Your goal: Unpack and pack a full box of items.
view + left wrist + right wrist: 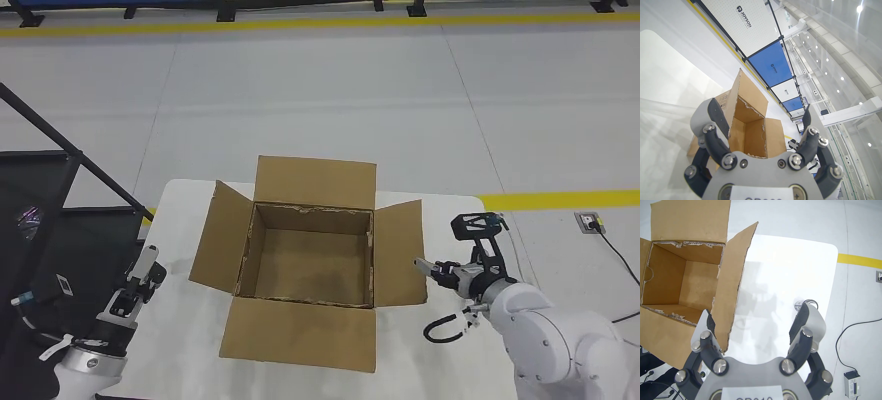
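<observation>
Bright; ceiling lamps [842, 78] overhead, glare on table [791, 256], soft shadows.

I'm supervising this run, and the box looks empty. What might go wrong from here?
The right flap sits right beside the open right end effector; moving inward could snag it and drag the box. The left flap juts toward the open left end effector, so a reach may knock it.

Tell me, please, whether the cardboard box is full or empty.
Empty: the box stands with its four flaps spread open, and its bare floor shows nothing inside.
</observation>
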Motion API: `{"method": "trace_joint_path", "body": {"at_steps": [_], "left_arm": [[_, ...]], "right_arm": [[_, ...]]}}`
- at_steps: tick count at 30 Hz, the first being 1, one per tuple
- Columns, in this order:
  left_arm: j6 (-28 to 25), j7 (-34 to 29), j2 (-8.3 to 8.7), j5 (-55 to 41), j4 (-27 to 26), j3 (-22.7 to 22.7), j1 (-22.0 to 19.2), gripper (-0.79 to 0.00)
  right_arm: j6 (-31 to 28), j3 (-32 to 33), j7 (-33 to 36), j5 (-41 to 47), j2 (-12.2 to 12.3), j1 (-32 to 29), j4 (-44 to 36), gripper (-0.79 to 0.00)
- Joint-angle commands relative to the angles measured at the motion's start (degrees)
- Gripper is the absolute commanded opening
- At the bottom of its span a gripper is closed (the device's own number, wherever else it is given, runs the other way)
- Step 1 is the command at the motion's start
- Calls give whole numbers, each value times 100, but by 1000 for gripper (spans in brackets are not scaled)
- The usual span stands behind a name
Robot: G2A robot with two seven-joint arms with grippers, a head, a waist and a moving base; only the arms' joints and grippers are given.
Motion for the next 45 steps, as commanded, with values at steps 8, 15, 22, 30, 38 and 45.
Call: {"method": "trace_joint_path", "body": {"at_steps": [8,15,22,30,38,45], "left_arm": [[0,0,0,0,0,0,0,0],[0,0,0,0,0,0,0,0],[0,0,0,0,0,0,0,0],[0,0,0,0,0,0,0,0],[0,0,0,0,0,0,0,0],[0,0,0,0,0,0,0,0]], "right_arm": [[1200,764,-520,-223,3,-325,-267,0],[1147,1198,660,-927,102,-227,639,0],[660,941,1146,-1308,148,133,1712,0],[543,754,1058,-1122,144,194,2128,0],[1121,665,411,-740,88,92,2576,0],[1334,661,-98,-468,68,99,3004,-77]]}}
